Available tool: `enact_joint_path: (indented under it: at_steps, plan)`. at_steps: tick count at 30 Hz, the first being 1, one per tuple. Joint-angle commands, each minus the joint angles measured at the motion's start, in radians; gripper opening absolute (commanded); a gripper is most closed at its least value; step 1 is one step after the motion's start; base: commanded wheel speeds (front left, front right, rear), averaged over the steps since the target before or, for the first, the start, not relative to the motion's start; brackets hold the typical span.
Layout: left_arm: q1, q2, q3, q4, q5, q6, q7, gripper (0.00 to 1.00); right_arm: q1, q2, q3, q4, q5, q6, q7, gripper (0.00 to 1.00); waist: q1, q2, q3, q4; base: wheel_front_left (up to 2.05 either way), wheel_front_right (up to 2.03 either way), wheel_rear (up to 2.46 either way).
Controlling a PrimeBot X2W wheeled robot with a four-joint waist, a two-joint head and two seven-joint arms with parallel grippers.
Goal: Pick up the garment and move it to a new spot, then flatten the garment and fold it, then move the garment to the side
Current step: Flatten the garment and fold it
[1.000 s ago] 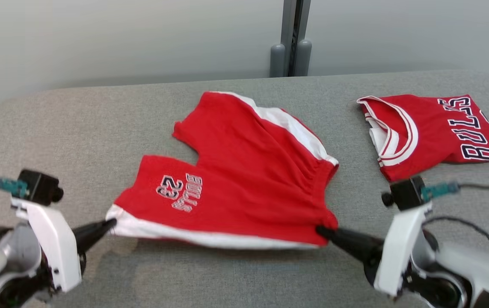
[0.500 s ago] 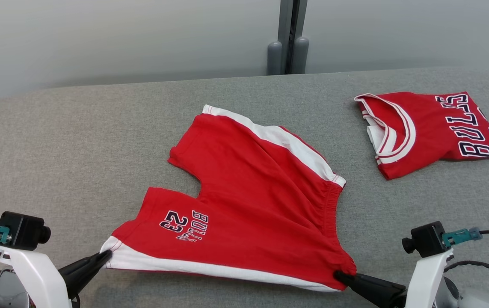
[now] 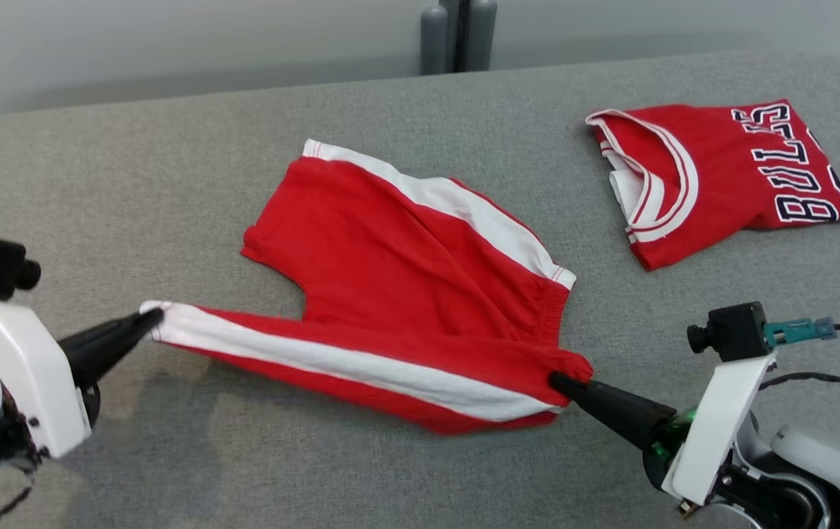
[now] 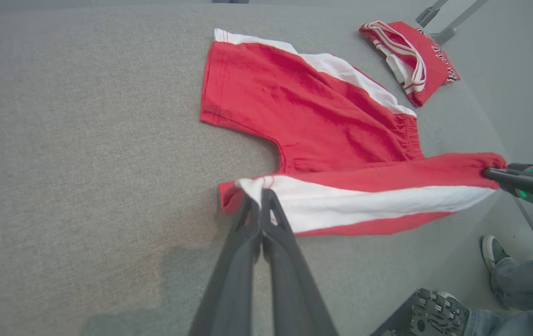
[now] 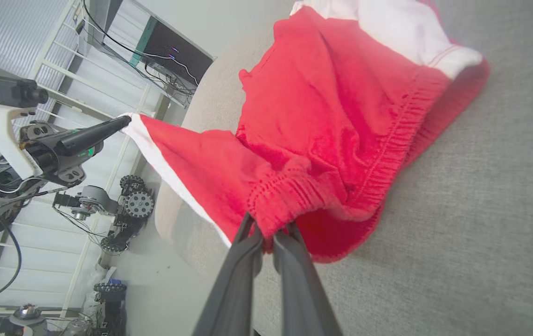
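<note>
one pair of red shorts (image 3: 420,279), white side stripes, mid-counter (image 3: 133,169): far leg flat, near leg lifted and pulled taut. two arms, both gripping it: left jaws closed on the near hem's white corner, right jaws closed on the elastic waistband corner. one folded red jersey (image 3: 721,176) far right, well apart. left wrist view adds a person's shoe (image 4: 494,252) beside the counter. right wrist view adds wheeled hardware (image 5: 138,203) on the floor.
</note>
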Motion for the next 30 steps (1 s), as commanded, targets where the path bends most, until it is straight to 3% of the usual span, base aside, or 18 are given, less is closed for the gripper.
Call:
enact_joint_path:
  at_steps: [1,7,15,30]
  plan:
    - [-0.063,-0.001,0.019,0.035,-0.004,-0.017,0.046,0.0,-0.021,0.01,-0.016,-0.005,0.029,0.001,0.009,0.0,0.0,0.0,0.064,-0.027,0.0,0.0,0.0]
    - [-0.216,-0.048,0.037,0.14,0.029,-0.047,0.17,0.0,-0.059,0.036,-0.062,-0.028,0.098,0.001,0.043,0.0,0.0,0.0,0.141,-0.049,0.0,0.0,0.0]
    - [-0.472,-0.155,0.042,0.343,0.091,-0.075,0.359,0.0,-0.092,0.081,-0.21,-0.063,0.152,0.002,0.046,0.0,0.0,0.0,0.288,-0.094,0.0,0.0,0.0]
    - [-0.75,-0.314,0.039,0.638,0.167,-0.129,0.476,0.0,-0.127,0.206,-0.361,-0.035,0.104,0.002,0.101,0.0,0.0,0.0,0.425,-0.173,0.0,0.0,0.0]
